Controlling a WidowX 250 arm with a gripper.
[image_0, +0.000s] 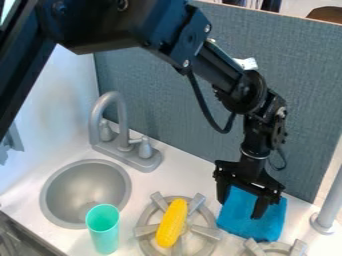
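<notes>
So the gripper (241, 209) has its fingers spread over the blue cloth (242, 228), near the corn (172, 223) on the burner (206, 231).

The claw (239, 206) is black, the cloth (250, 227) at it bright blue. Beside it are a yellow corn cob (172, 222) and a grey burner (206, 231); farther off, a mint-green cup (103, 232). The panel (167, 100) behind it is blue-grey, finely flecked.
</notes>
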